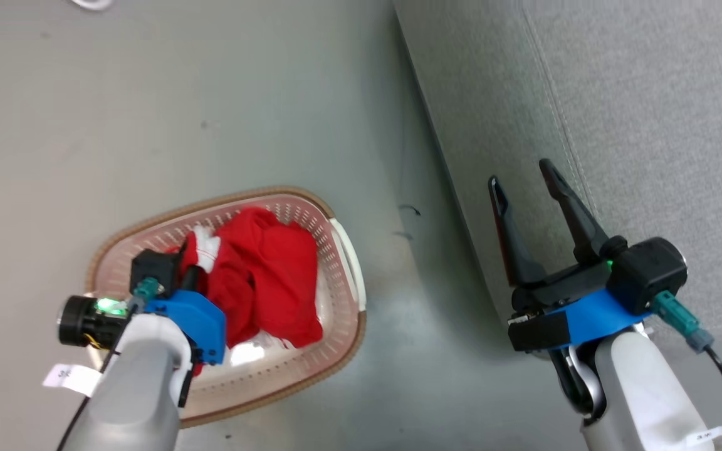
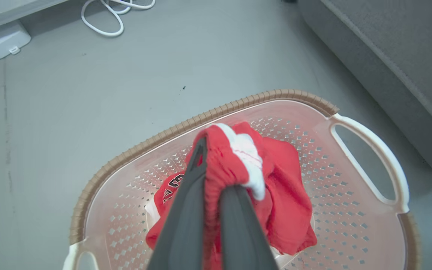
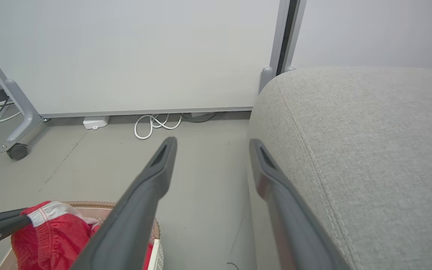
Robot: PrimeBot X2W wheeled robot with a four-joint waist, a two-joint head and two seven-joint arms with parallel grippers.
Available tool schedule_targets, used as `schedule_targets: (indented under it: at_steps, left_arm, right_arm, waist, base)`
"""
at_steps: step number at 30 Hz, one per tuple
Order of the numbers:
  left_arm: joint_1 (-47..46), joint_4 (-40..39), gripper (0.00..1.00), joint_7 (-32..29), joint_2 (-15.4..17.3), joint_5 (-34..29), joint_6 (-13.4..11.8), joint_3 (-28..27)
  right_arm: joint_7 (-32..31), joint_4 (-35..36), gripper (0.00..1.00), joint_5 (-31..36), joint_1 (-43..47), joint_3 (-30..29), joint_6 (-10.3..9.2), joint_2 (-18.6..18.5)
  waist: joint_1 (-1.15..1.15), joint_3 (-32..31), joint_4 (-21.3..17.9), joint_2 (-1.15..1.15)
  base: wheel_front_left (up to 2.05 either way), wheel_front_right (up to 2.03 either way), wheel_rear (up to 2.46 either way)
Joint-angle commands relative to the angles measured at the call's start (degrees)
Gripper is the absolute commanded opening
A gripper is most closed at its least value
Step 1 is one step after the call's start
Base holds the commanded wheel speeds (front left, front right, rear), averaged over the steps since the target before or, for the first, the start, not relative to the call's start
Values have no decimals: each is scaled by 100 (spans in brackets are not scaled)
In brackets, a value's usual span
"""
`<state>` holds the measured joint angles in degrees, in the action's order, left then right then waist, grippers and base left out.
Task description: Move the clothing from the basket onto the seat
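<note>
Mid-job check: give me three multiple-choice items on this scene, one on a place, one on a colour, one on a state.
1. Where is the cream-white perforated plastic basket? A) on the grey floor beside the light grey fabric sofa; B) on the sofa; C) on a table.
2. What colour is the band on the gripped bright red fabric clothing? A) blue; B) white; C) yellow.
3. What is the left end effector doing? A) open over the floor; B) resting on the sofa; C) shut on the clothing.
Answers: 1 A, floor surrounds it in the head view; 2 B, white shows beside the dark fingers; 3 C, red fabric is pinched between them.
</note>
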<state>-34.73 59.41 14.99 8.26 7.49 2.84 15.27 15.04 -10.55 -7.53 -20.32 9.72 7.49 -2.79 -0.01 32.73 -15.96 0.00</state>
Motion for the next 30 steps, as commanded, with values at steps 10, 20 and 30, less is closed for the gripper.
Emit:
schedule_targets:
  at_steps: [10,20,30]
  left_arm:
    - [659,-991,0,29,-315,103,222,122]
    - [799,-1654,0,29,-457,261,352,340]
    - [401,-2140,0,10,-527,579,434,883]
  right_arm:
    - [22,-307,100,232,511,-155,1,-20]
    - [22,-479,100,287,840,-217,1,-19]
    - [22,-590,100,311,1114,-245,2,-18]
  waist:
    - [1,-1480,658,0]
    - [1,-2093,795,0]
    - [1,-2528,889,0]
  base:
    - [0,0,0]
    - [0,0,0]
    - [0,0,0]
